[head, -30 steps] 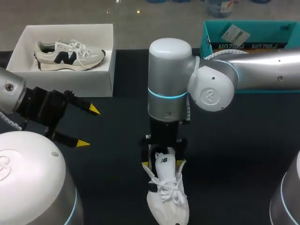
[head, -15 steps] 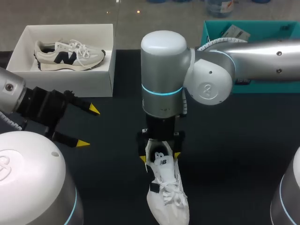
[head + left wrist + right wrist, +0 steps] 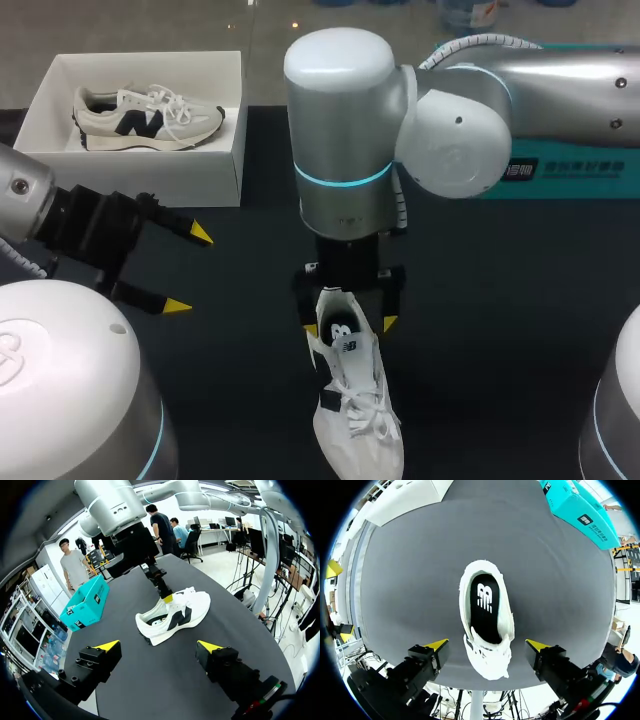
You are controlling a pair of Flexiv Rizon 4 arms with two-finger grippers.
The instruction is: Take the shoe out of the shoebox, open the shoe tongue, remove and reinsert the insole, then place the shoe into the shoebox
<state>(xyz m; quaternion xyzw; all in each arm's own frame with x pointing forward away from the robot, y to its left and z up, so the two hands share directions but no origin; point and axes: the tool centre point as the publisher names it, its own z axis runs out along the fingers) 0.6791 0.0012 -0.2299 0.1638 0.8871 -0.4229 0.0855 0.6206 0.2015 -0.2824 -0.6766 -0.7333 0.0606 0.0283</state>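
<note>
A white shoe [image 3: 356, 405] lies on the dark table, toe toward the near edge, its black insole [image 3: 484, 605] showing in the opening. My right gripper [image 3: 349, 326] hangs open above the heel end, one yellow tip on each side and clear of the shoe [image 3: 487, 630]. Off to the left my left gripper [image 3: 189, 270] is open and holds nothing. In its wrist view the shoe [image 3: 175, 614] lies ahead of the left gripper [image 3: 159, 646], with the right gripper [image 3: 160, 582] over the shoe's far side. The white shoebox [image 3: 215, 165] at the back left holds a second shoe [image 3: 148, 116].
A teal box [image 3: 560, 170] sits at the back right, mostly behind my right arm; the teal box [image 3: 86, 607] also shows in the left wrist view. Bare dark tabletop [image 3: 240, 370] lies between the two grippers.
My right arm has risen over the shoe and shifted slightly left, its gripper still open above the heel. The left arm has not moved.
</note>
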